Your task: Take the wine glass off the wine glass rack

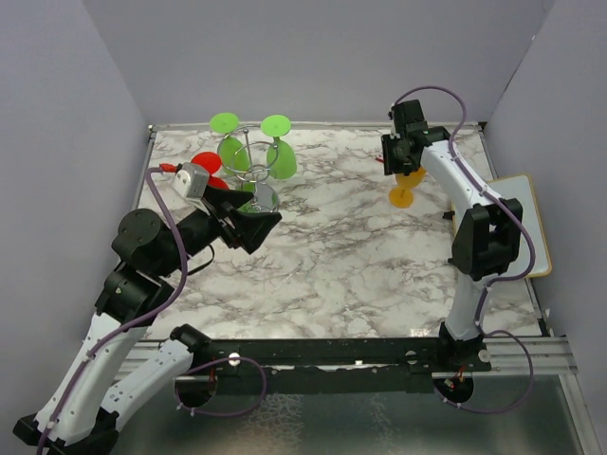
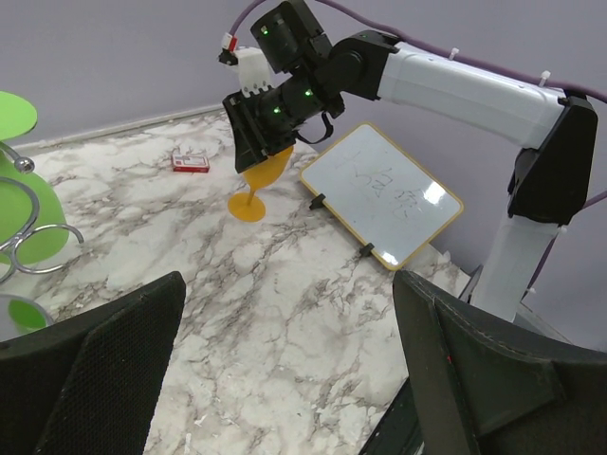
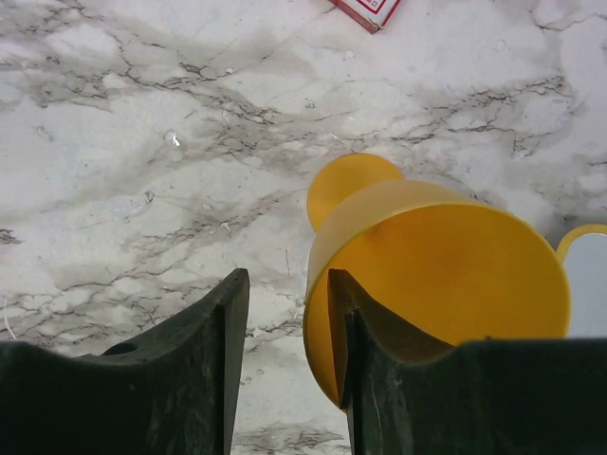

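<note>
The chrome wine glass rack (image 1: 252,172) stands at the back left, with two green wine glasses (image 1: 281,156) hanging upside down from its looped arms and a red one (image 1: 205,163) at its left. An orange wine glass (image 1: 407,182) stands upright on the marble table at the back right. My right gripper (image 3: 289,322) is open at its rim: one finger is inside the bowl (image 3: 455,275) against the wall, the other outside with a gap. My left gripper (image 1: 261,223) is open wide and empty just in front of the rack's round base; the rack's wire loops (image 2: 28,237) show at that view's left edge.
A small whiteboard (image 1: 526,223) with a yellow frame lies at the table's right edge. A small red and white box (image 2: 190,162) lies near the back wall behind the orange glass. Grey walls close the back and both sides.
</note>
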